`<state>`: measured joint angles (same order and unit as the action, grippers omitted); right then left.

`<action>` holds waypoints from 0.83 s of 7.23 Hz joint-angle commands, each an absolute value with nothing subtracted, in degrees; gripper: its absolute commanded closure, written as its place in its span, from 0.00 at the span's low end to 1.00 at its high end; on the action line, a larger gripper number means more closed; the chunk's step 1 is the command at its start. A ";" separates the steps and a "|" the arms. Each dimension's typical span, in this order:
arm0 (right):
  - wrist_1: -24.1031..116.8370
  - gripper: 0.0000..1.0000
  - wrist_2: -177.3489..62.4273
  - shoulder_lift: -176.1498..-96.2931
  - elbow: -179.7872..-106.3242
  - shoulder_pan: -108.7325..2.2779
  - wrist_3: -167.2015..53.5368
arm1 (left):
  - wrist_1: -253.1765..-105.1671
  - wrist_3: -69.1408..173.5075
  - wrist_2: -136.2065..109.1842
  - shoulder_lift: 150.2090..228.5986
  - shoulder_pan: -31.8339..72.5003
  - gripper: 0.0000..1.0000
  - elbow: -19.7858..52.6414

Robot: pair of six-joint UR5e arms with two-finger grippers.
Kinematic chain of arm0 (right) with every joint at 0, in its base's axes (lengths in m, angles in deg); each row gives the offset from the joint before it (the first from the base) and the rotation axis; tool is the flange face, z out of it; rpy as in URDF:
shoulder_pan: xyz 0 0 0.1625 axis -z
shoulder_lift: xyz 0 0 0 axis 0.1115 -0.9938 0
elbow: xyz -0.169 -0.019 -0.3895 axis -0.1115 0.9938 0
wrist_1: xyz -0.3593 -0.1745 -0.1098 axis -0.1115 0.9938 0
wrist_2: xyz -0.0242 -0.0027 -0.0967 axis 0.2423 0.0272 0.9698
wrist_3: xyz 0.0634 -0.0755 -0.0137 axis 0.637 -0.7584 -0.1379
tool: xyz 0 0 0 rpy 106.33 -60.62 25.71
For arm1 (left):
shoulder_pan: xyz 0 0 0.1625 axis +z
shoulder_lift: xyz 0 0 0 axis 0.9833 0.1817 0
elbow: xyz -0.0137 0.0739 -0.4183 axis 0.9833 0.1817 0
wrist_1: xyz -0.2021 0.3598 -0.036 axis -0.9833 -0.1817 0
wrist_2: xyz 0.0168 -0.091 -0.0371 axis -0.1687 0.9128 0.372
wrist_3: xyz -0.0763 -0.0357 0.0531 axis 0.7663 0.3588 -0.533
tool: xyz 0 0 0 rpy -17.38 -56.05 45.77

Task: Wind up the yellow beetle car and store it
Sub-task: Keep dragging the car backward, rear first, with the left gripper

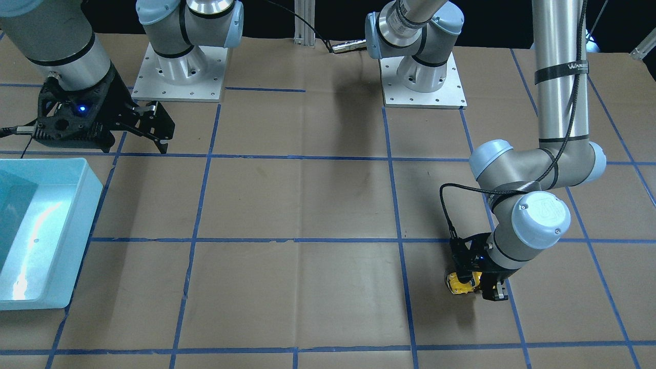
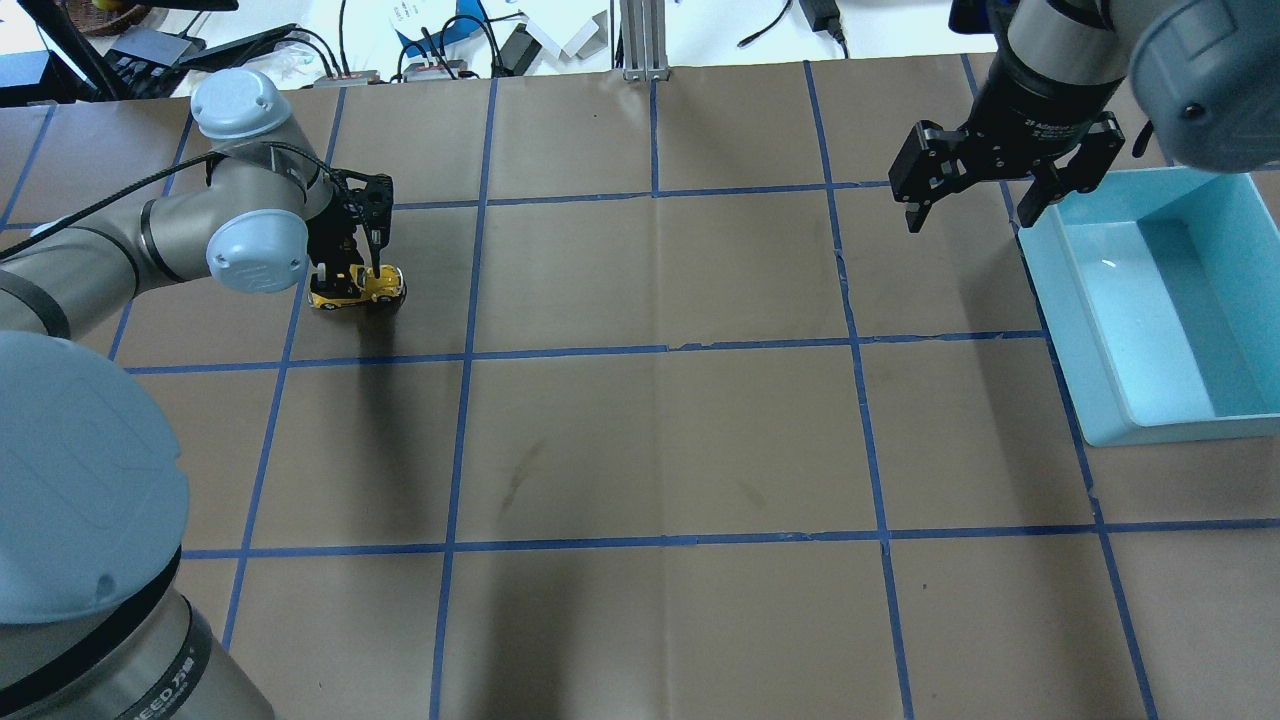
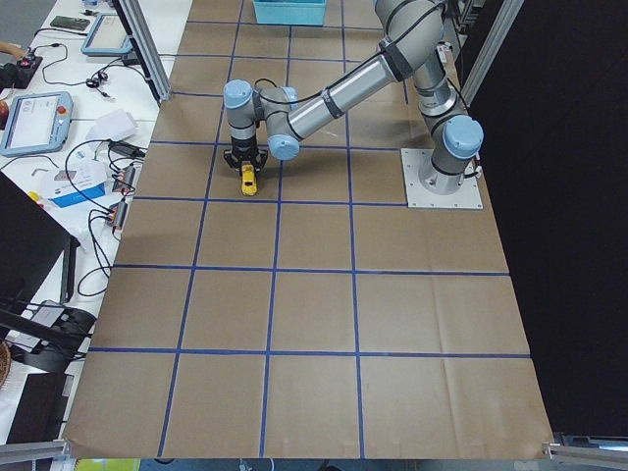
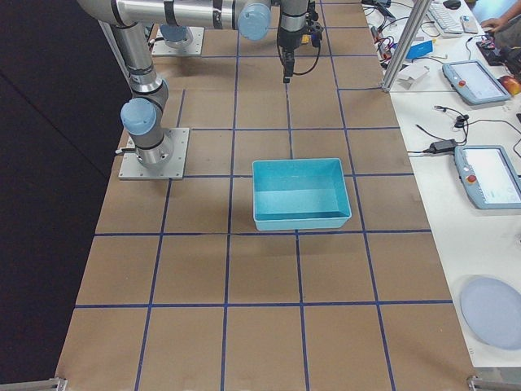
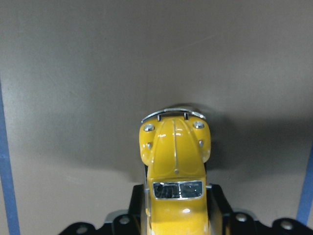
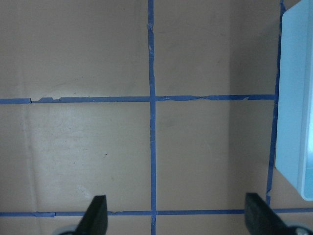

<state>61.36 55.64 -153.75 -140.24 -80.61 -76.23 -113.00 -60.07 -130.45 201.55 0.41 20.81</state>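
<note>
Yellow beetle car [image 2: 358,288]: far left, down on the surface [image 2: 650,440].
Left gripper [image 2: 357,272]: I hold it clamped across the car's sides — nose pointing out ahead.
Right gripper [image 2: 970,218]: wide, empty, beside the bin [image 2: 1100,425].

Light-blue bin [image 2: 1170,428]: open top, just beside right gripper [image 2: 968,218], on side away from left gripper [image 2: 360,272]. Brown paper cover [image 2: 660,440] with blue tape grid [image 2: 660,349] beneath both. Aluminium post [image 2: 640,40] at table's far edge, between them. White side bench [image 4: 496,244] ahead of right gripper, past table edge: two tablet-like pendants [image 4: 475,81], cables [image 4: 444,147], grey round disc [image 4: 492,311].
</note>
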 commanded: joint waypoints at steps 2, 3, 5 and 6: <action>61.38 0.00 55.65 -153.78 -140.24 -80.61 -76.23 | -112.99 -60.98 -130.41 201.71 0.43 1.00 20.82; 61.38 0.00 55.65 -153.78 -140.24 -80.61 -76.23 | -112.99 -60.98 -130.41 201.71 0.51 1.00 20.82; 61.38 0.00 55.74 -153.78 -140.24 -80.61 -76.23 | -112.90 -61.07 -130.14 201.80 1.47 1.00 20.82; 61.38 0.00 55.74 -153.78 -140.24 -80.61 -76.23 | -112.90 -61.68 -130.23 201.80 1.74 1.00 20.82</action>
<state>61.38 55.70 -153.78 -140.23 -80.61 -76.23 -112.94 -61.19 -130.24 201.75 1.23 20.82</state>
